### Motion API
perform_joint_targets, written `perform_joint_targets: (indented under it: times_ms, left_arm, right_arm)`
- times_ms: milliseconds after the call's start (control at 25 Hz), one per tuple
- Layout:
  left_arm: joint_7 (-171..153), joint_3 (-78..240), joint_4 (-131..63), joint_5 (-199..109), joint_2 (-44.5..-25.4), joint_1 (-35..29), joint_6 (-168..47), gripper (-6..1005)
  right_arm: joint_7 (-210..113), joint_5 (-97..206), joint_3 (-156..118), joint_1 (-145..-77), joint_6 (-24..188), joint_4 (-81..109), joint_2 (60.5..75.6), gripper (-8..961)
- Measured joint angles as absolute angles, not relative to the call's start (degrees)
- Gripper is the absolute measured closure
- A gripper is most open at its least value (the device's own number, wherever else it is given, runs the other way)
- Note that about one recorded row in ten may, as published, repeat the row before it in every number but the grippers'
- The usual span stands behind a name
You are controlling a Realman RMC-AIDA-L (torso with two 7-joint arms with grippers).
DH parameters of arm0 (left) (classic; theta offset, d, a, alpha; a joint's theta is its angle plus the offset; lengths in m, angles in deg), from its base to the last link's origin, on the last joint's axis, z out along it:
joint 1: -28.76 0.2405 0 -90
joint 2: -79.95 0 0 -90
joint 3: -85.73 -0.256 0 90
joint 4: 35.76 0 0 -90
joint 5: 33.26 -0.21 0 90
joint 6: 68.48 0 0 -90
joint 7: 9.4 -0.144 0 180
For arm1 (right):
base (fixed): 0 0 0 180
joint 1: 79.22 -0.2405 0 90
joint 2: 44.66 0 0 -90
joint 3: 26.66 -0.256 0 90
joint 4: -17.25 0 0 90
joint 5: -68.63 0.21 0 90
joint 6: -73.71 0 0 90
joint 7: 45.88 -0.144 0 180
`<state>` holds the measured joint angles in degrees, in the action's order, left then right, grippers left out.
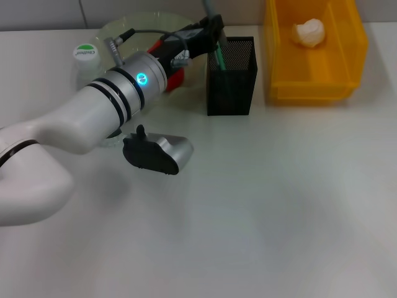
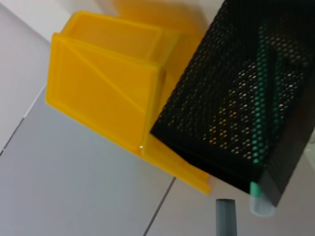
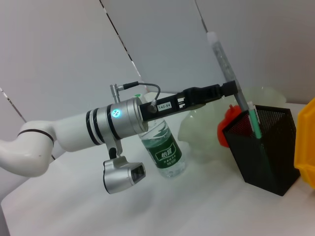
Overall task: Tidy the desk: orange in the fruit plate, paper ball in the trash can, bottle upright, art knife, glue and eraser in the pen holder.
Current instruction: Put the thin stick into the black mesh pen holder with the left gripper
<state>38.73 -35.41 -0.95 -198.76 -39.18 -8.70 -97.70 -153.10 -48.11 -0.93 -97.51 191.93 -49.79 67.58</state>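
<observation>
My left gripper point(image 1: 214, 30) point(image 3: 231, 89) hovers over the black mesh pen holder point(image 1: 231, 87) point(image 2: 236, 98) point(image 3: 266, 157), shut on a long slim stick point(image 1: 208, 9) point(image 3: 226, 64). The stick is grey, and its lower end is just above the holder. Whether it is the art knife or the glue I cannot tell. The orange point(image 1: 176, 79) point(image 3: 229, 118) lies in the pale-green fruit plate point(image 1: 133, 25) point(image 3: 197, 128), partly behind my arm. The bottle point(image 1: 85, 53) point(image 3: 165, 152) stands upright beside the plate. The paper ball point(image 1: 309, 32) rests in the yellow trash can point(image 1: 310, 81) point(image 2: 103, 93). The eraser is out of view.
The trash can stands close to the right of the pen holder. My left forearm crosses the table's left half, its wrist camera housing point(image 1: 158, 154) hanging low above the white tabletop point(image 1: 279, 205). A wall rises just behind the containers.
</observation>
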Motion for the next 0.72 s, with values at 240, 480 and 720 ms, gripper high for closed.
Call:
perform_joint_targets:
  times_ms: [240, 480, 720]
  left_arm:
    - [38.09, -35.85, -1.57, -198.76, -39.16, -8.76, -97.85, 793]
    - [38.09, -36.64, -1.58, -198.71, -39.14, -8.79, -98.73, 792]
    - [38.82, -39.04, -2.1, -198.32, -39.2, -9.29, -100.8, 781]
  right_arm:
    - [-153.11, -48.1, -0.91, -97.6, 191.92, -49.72, 67.58, 272]
    - [-153.11, -48.09, -1.23, -97.43, 191.83, -49.72, 67.55, 271]
    - [-153.11, -48.09, -1.06, -97.32, 191.83, -49.63, 67.52, 270]
